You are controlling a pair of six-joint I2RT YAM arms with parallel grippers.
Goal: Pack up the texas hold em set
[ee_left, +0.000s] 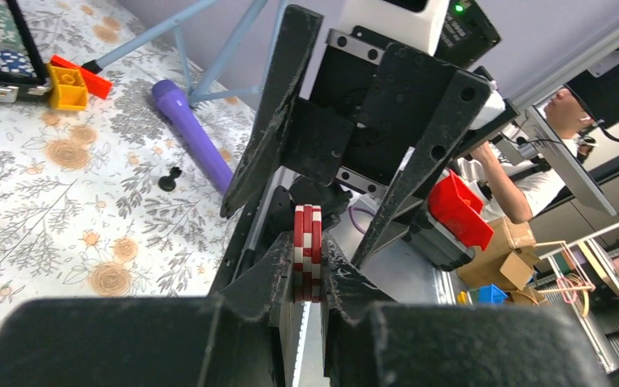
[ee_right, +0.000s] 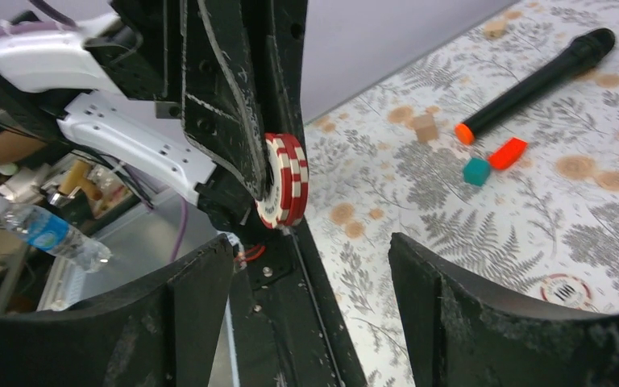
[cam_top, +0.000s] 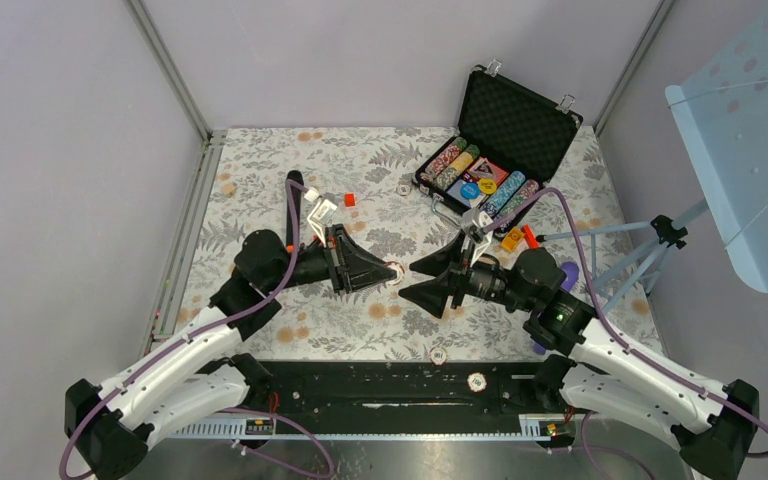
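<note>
The left claw point(cam_top: 390, 270) pinches red chips point(ee_right: 284, 181) over the middle of the table point(cam_top: 260, 160); the right claw point(cam_top: 412, 281) gapes wide. A sloppy swap could drop them, and they might roll off the near edge

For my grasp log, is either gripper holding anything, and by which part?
Left gripper pinches a stack of red-white poker chips by its flat faces; right gripper is open, empty.

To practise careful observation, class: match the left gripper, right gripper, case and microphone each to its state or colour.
1 left gripper
2 right gripper
3 case
4 microphone

a lid up
b black, orange end
c shut on chips
d open, gripping nothing

Pairs: 1-c, 2-d, 3-a, 4-b
</note>
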